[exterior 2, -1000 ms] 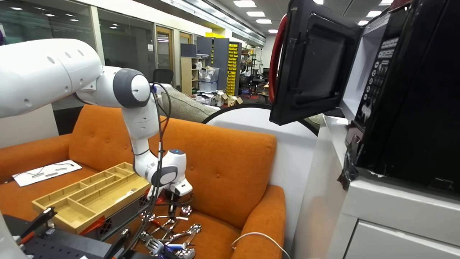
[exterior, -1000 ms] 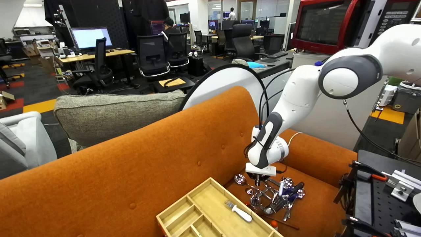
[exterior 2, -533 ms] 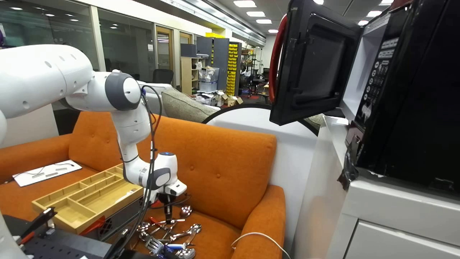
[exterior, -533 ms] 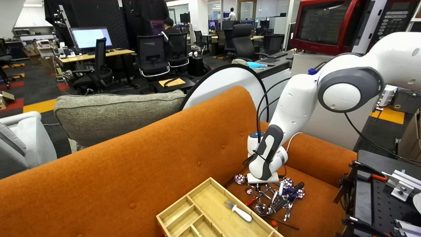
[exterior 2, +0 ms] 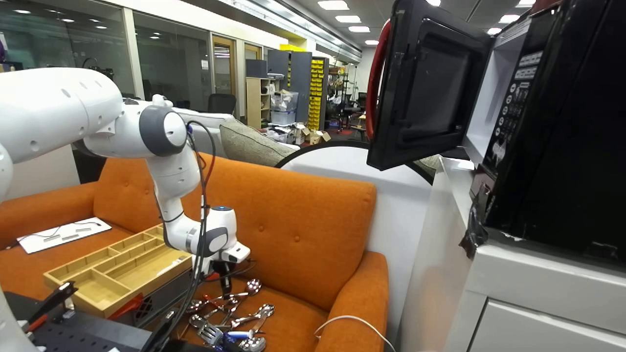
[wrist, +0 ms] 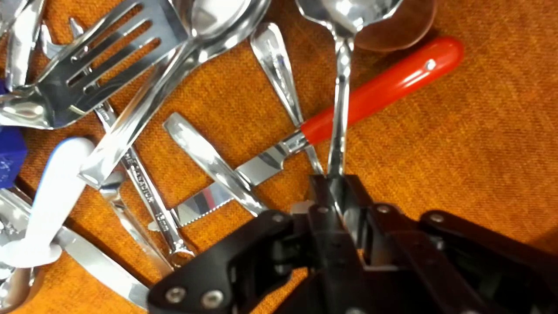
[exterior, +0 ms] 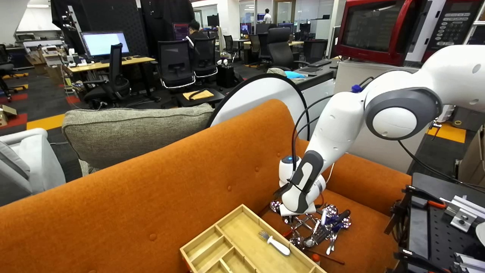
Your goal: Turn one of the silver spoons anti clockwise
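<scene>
In the wrist view, my gripper (wrist: 335, 185) is shut on the thin handle of a silver spoon (wrist: 343, 69) with a faceted bowl. The bowl points away from the gripper and the handle passes over a red-handled knife (wrist: 388, 87). The spoon's bowl also shows in both exterior views (exterior: 297, 242), (exterior 2: 195, 305). In an exterior view my fingertips (exterior 2: 226, 296) are low over the cutlery pile. Whether the held spoon touches the pile is unclear. Another silver spoon (wrist: 218, 17) lies at the upper left of the wrist view, and one (exterior 2: 254, 287) near the backrest.
A slotted spatula (wrist: 109, 65), a wrench (wrist: 144, 183) and other utensils lie tangled on the orange sofa (exterior: 189, 178). A wooden organiser (exterior: 242, 227) holding a white-handled fork (exterior: 279, 246) stands beside the pile. The sofa backrest rises close to the arm.
My arm has come down, and in an exterior view it has shifted left. The held spoon's bowl has moved lower along with the gripper.
</scene>
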You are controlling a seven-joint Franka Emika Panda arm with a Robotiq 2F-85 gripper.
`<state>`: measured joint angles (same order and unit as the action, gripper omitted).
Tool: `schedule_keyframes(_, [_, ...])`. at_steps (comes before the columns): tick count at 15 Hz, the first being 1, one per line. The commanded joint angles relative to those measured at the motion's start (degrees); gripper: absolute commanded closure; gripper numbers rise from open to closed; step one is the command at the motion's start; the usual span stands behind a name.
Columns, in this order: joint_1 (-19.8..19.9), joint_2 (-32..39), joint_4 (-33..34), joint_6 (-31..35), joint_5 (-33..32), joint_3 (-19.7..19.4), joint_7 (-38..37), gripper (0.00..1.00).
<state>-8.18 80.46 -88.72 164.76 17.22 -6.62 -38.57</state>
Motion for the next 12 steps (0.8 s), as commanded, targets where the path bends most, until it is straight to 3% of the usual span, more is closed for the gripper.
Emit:
schedule_keyframes(1, [-0.92, 1.11, 2.46, -3.17, -0.92, -1.07, 0.48, 0.62])
schedule_keyframes(10, [0.8, -1.73, 0.48, -3.33, 0.15, -0.78, 0.7, 0.02])
schedule_keyframes(12, [1.78, -3.33, -0.62, -4.18, 0.74, -0.42, 0.48, 0.0])
